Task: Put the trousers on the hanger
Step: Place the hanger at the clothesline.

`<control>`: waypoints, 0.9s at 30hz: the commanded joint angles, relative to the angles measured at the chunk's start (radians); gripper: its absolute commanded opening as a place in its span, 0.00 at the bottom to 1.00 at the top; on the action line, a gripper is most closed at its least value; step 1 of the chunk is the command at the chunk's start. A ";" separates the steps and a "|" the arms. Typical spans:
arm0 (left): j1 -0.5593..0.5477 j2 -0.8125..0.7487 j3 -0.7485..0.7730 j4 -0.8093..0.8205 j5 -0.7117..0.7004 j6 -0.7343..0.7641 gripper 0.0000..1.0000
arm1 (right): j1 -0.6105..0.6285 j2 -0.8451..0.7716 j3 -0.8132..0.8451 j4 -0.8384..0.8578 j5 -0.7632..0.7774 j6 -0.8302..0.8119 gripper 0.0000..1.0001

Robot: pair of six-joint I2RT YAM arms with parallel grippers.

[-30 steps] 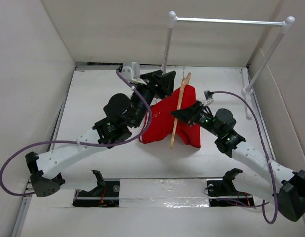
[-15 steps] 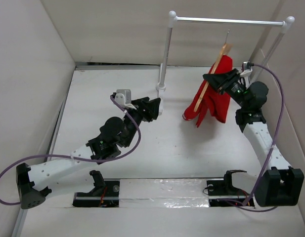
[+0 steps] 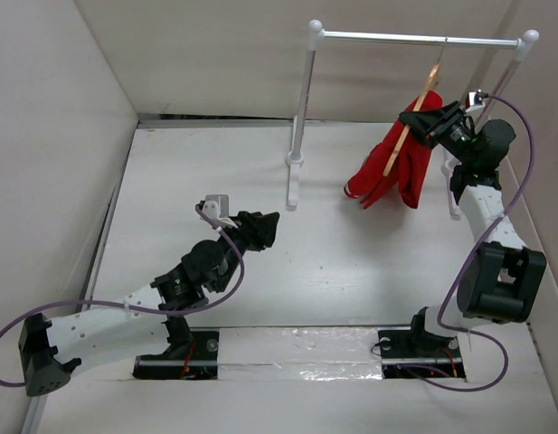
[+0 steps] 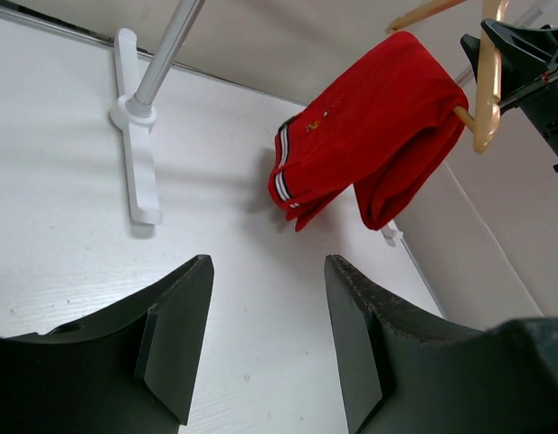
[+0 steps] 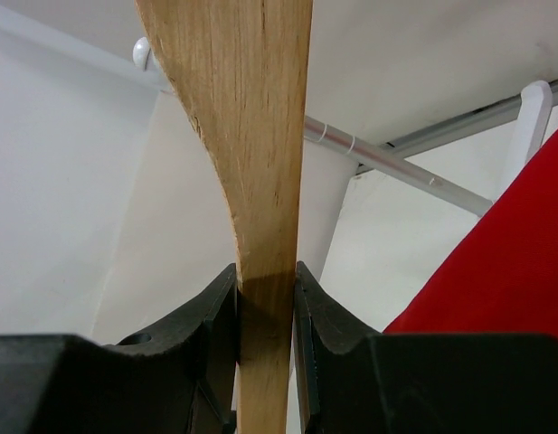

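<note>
The right arm reaches up at the far right corner, its tool (image 3: 427, 121) clamped on the wooden hanger (image 3: 407, 137), fingers pinching the flat wood from both sides. The hanger tilts steeply, its long axis rising from lower left to the hook end by the clothes rail (image 3: 414, 38). The red trousers (image 3: 398, 174) drape folded over it, above the table (image 3: 351, 262). The left arm lies low, its tool (image 3: 260, 231) spread apart, holding nothing.

All views share the rail (image 3: 414, 38): top looks down toward it, left wrist sees it from afar, right wrist from just below.
</note>
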State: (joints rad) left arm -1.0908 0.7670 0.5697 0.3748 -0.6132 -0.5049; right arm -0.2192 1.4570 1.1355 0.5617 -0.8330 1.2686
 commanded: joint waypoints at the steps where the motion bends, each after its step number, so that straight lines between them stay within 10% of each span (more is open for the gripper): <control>1: 0.006 -0.032 -0.014 0.019 -0.019 -0.038 0.49 | -0.028 -0.021 0.153 0.277 -0.080 0.005 0.00; 27: 0.006 0.020 -0.027 -0.017 -0.010 -0.086 0.48 | -0.101 0.190 0.124 0.323 -0.046 0.032 0.00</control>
State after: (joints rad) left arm -1.0908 0.7780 0.5301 0.3489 -0.6189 -0.5846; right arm -0.3157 1.6722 1.2289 0.7052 -0.8940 1.3323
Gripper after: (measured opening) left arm 0.486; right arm 0.307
